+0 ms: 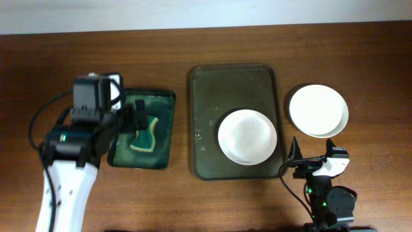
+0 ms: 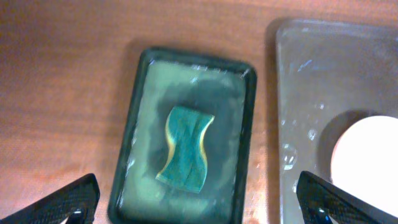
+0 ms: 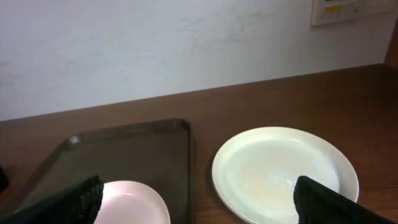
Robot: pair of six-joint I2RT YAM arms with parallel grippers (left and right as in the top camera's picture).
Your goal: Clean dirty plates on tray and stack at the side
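The left pincer (image 2: 199, 208) hangs wide open, empty, above the sponge (image 2: 185, 147). The right pincer (image 3: 199, 202) is equally open and empty. One plate (image 1: 247, 136) lies on the tray (image 1: 212, 90).

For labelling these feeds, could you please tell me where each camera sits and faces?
Overhead: above the table, straight down on both arms and the large olive-brown rectangular tray.
Left wrist: looks down on the teal wavy sponge; left fingers show.
Right wrist: low, facing the wall; right fingers show.
All three share the tray's round white plate.
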